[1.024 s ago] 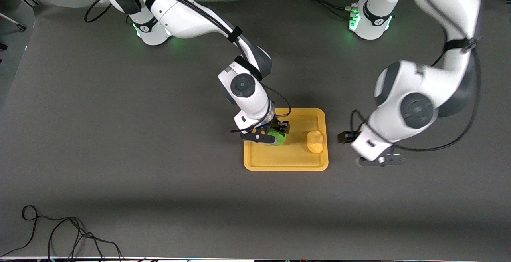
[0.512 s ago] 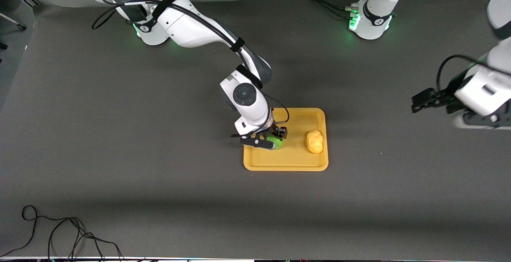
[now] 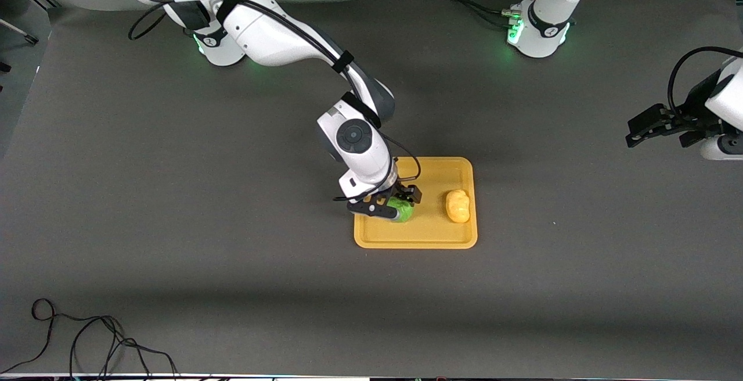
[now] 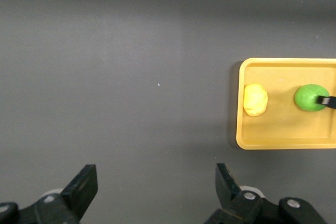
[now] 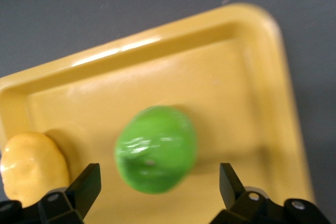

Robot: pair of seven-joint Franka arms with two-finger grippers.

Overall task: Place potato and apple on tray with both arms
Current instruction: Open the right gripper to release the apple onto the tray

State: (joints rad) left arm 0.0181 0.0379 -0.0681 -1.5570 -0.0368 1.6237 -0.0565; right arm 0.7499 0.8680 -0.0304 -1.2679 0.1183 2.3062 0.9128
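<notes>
Both fruits lie on tray (image 3: 430,237), apple (image 3: 401,209) toward right arm's end, potato (image 3: 457,206) toward left arm's; right gripper (image 3: 384,202) spread wide around apple, untouching; left gripper (image 3: 659,126) wide, over bare table.

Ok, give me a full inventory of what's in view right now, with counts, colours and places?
tray: one, orange-yellow, on the table, under the right arm's end.
potato: one, yellow-orange, on the tray, at its edge toward the left arm's end.
apple: one, bright green, on the tray, toward the right arm's end, beside the potato.
table: one, dark grey mat.
cable: one black loop, at the table edge nearest the front camera, toward the right arm's end.
right gripper: one, black, over the apple, jaws open around it.
left gripper: one, black, jaws open, over bare table at the left arm's end; waiting.
</notes>
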